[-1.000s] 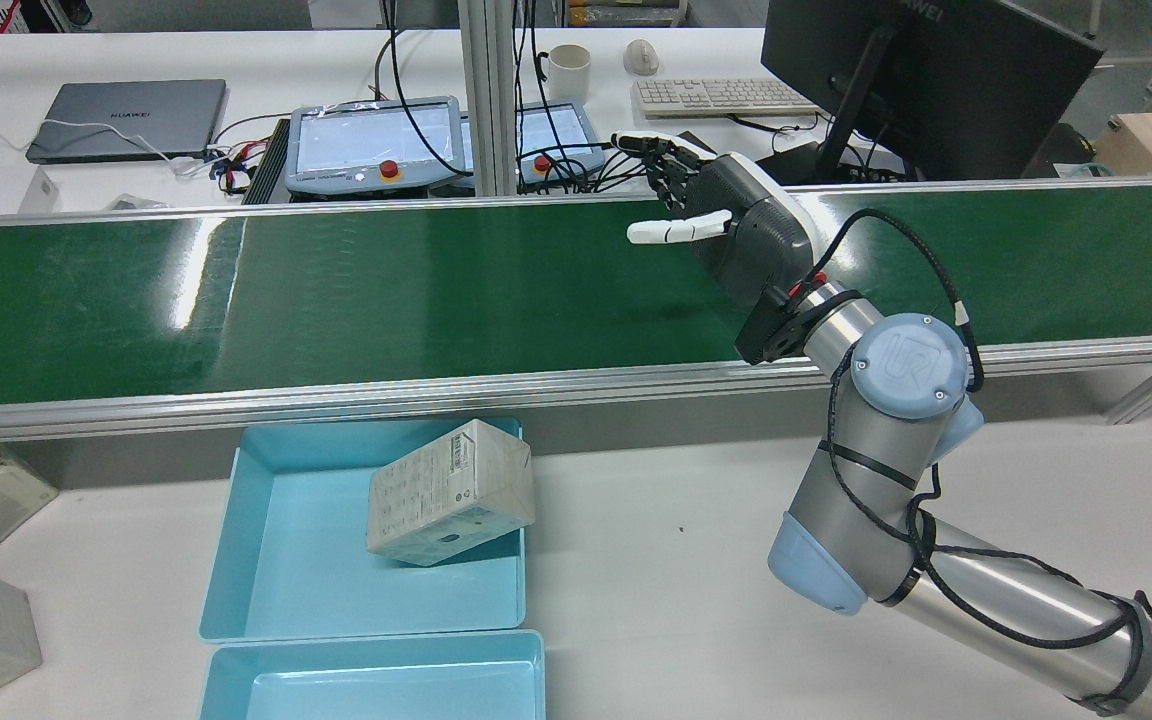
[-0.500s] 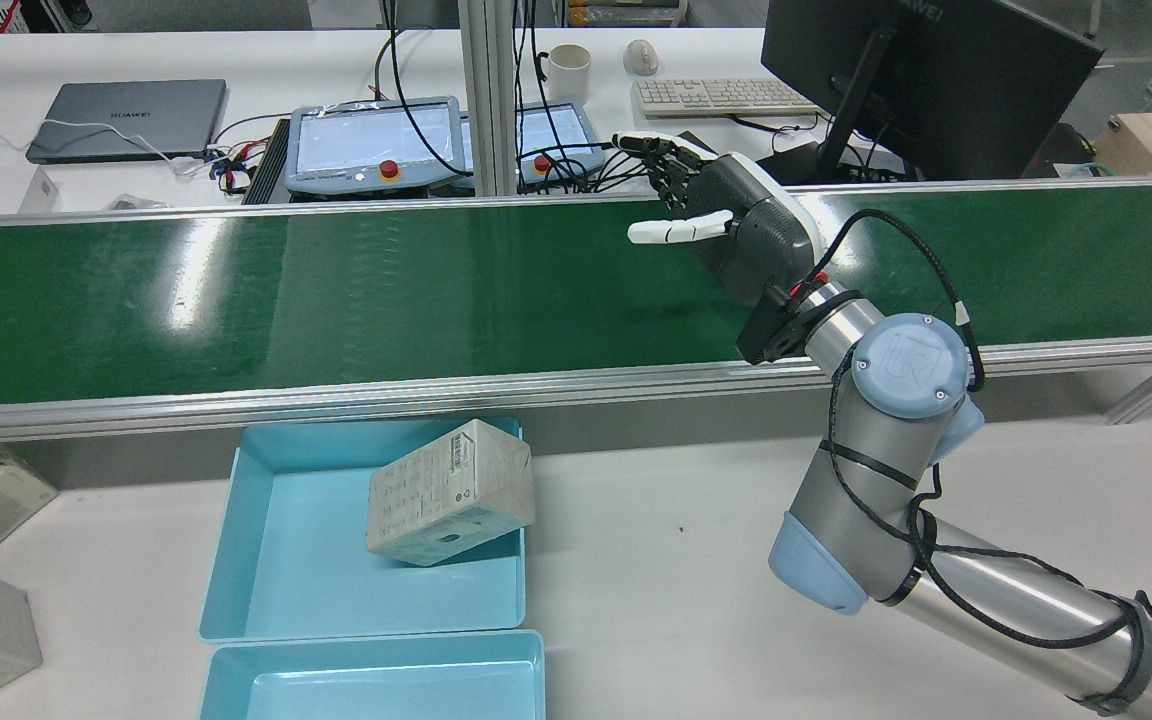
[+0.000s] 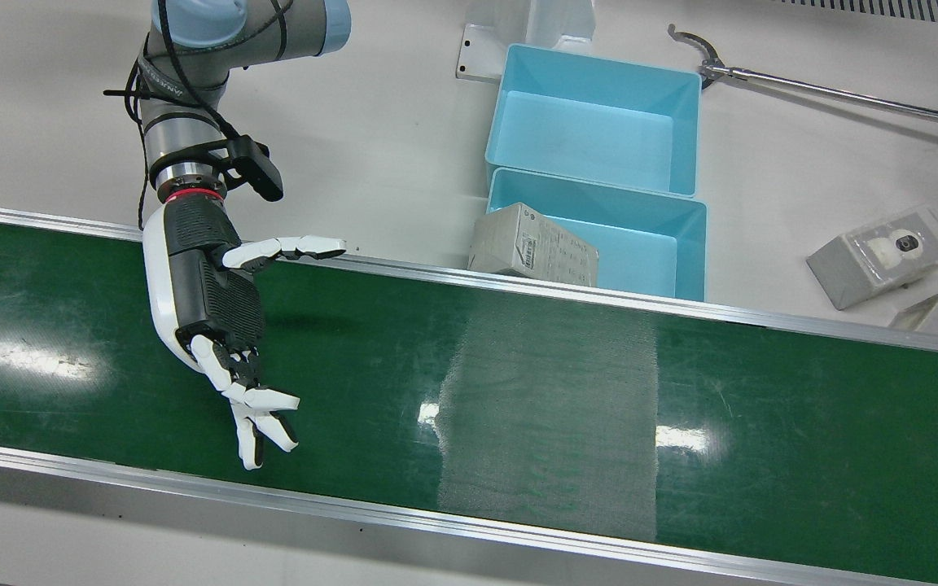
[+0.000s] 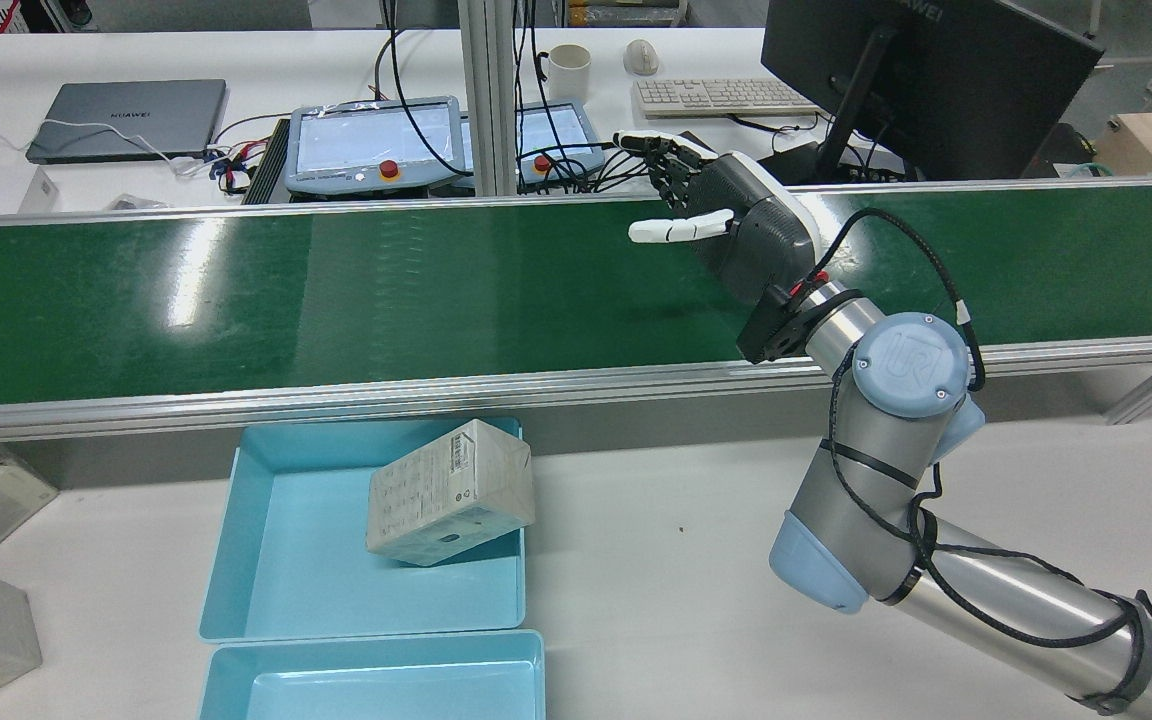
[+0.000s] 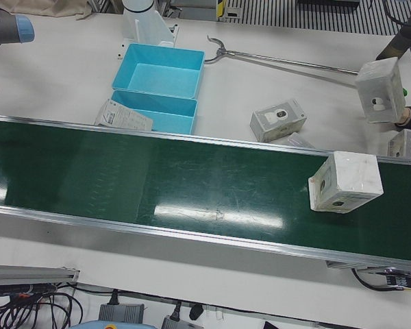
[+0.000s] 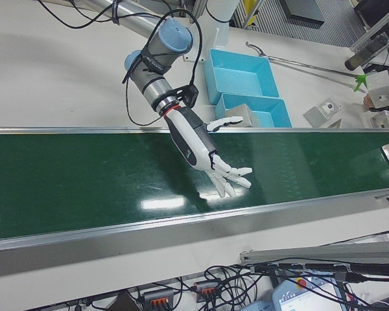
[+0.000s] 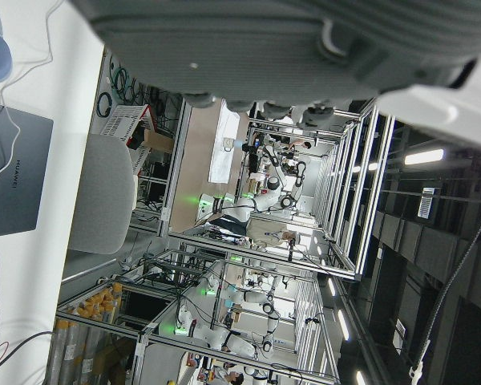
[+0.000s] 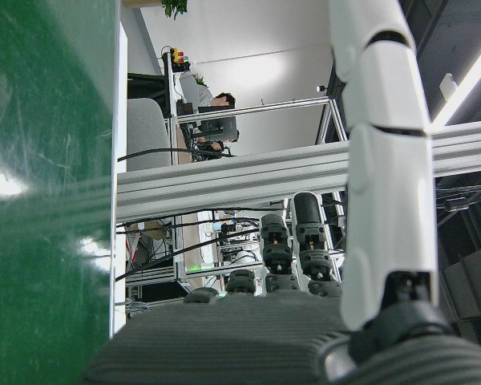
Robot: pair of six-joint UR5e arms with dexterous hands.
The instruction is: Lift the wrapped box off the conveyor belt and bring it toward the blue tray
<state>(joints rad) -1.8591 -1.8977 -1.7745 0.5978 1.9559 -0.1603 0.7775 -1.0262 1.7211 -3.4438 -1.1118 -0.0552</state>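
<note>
The right hand [image 3: 216, 313] hung over the belt [image 3: 518, 391] at the left of the front view, fingers [image 3: 261, 419] spread wide and thumb stuck out to the side, holding nothing. It showed at upper centre-right in the rear view too, palm low over the green. The left hand appeared only as a dark blur along the top of its own camera's picture, and I could not tell how it was set.

Out from the hand, the belt beneath and beside it was bare. The box [image 5: 346, 181] due for picking sat far off at the right edge of the left-front view, lying on the belt, well apart from the hand (another box [image 4: 451, 490] already leaned on the left rim of the nearer tray [image 4: 276, 560], tilted). A second tray [image 4: 376, 680] lay just beside the first.

So, as I judged it, nothing of this pick was done: the hand waited open, and reach, grasp, lift and carry all remained.
</note>
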